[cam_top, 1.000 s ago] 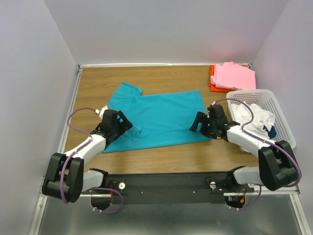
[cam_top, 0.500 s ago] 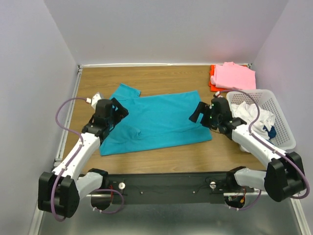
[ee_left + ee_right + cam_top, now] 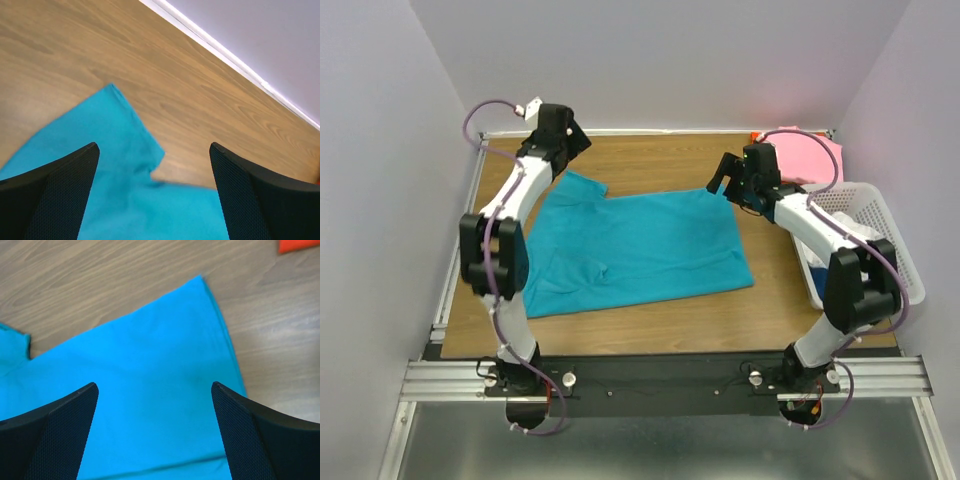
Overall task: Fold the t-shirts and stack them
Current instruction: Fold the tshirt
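Note:
A teal t-shirt [image 3: 635, 250] lies spread flat on the wooden table, one sleeve [image 3: 120, 150] pointing to the far left. My left gripper [image 3: 572, 138] hovers open above that sleeve, nothing between its fingers [image 3: 152, 146]. Over the shirt's far right corner [image 3: 202, 282] my right gripper [image 3: 722, 177] also stands open and empty [image 3: 153, 385]. At the far right corner of the table a pink t-shirt [image 3: 810, 155] rests on an orange-red one [image 3: 756, 137], whose edge [image 3: 299, 245] shows in the right wrist view.
A white lattice basket [image 3: 910, 265] stands at the right edge with white cloth [image 3: 862, 235] in it. Grey walls close the table at the back and both sides. Bare wood [image 3: 650, 160] runs along the back, beyond the teal t-shirt.
Both arms have stretched out from the near side of the teal shirt to its far edge and risen above it. Both grippers stayed open. The shirt has barely shifted.

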Action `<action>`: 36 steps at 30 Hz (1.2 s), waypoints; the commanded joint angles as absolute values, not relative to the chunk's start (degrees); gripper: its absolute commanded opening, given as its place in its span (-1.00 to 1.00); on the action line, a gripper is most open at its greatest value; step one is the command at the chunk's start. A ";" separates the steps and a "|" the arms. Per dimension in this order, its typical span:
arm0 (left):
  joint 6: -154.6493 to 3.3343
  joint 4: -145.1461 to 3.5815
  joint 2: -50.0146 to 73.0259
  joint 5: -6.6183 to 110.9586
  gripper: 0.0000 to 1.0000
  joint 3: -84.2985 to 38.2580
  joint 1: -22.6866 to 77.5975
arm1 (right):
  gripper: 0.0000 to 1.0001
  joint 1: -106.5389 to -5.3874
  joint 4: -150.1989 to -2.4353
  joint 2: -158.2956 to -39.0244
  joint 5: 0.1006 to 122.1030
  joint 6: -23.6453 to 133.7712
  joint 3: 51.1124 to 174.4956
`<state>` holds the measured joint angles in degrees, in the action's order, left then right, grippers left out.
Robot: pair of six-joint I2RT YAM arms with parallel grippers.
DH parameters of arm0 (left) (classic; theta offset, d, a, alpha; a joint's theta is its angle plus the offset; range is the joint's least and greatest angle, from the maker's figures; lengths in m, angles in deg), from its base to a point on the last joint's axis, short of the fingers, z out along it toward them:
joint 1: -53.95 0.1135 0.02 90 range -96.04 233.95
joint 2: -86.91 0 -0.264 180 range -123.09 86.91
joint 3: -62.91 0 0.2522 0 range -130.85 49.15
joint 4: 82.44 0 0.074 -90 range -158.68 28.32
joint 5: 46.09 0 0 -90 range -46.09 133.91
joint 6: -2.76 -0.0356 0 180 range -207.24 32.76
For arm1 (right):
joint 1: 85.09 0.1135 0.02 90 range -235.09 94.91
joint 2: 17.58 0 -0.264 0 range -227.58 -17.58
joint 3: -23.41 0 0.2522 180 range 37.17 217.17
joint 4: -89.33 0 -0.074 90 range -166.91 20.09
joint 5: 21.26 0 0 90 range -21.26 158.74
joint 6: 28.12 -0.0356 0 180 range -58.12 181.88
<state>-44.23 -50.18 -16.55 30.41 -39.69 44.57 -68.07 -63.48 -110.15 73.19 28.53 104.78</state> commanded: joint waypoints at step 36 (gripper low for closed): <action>-47.86 -35.63 -55.65 30.64 0.05 -73.46 48.42 | 1.00 -73.93 -62.50 -125.51 73.05 32.43 112.05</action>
